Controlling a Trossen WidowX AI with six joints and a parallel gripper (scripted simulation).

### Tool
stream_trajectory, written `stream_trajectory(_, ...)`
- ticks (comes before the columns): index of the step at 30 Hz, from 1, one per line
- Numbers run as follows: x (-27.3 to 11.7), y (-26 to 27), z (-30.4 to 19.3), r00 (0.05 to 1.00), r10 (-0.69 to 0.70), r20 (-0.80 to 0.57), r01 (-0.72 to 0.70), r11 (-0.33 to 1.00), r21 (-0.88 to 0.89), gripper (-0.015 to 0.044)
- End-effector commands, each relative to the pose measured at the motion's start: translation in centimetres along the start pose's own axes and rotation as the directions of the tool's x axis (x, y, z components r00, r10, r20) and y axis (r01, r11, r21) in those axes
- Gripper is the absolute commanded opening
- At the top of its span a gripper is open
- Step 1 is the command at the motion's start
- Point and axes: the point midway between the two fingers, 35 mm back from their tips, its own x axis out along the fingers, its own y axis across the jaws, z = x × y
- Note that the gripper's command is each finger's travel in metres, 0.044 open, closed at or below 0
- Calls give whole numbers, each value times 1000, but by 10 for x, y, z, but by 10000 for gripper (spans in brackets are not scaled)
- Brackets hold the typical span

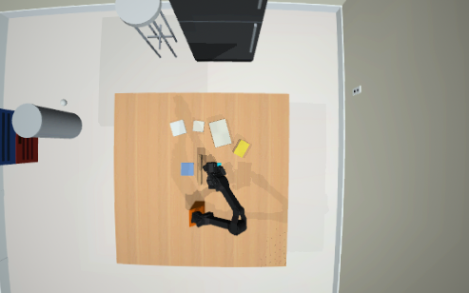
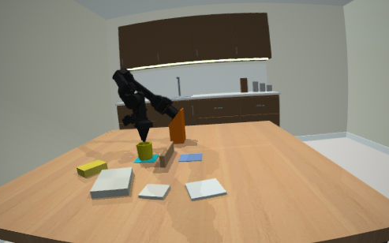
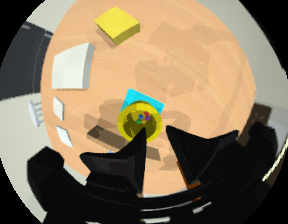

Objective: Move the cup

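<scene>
Home kitchen.
Dark wall cabinets (image 2: 195, 39) hanging over a lit counter (image 2: 200, 95) with faucet (image 2: 178, 86); wooden worktop (image 2: 255, 177) standing mid-room, stool (image 1: 139, 11) sitting nearby.

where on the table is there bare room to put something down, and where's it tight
Bare wood: the wide stretch right of the blue pad toward the far corner, and the near strip in front of the white slabs. Crowded: around the yellow cup on its cyan pad, hemmed by the wooden bar, orange wedge, yellow block and the gripper above.
</scene>
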Motion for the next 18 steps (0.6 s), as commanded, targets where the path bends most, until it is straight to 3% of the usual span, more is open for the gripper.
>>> stream_trajectory(1,-6,0,1,1000,0,3,0,1000,7,147)
stream_trajectory(9,-14,0,-1,1000,-2,4,2,1000,5,147)
stream_trajectory(18,-11,0,-2,1000,-1,0,1,1000,-2,383)
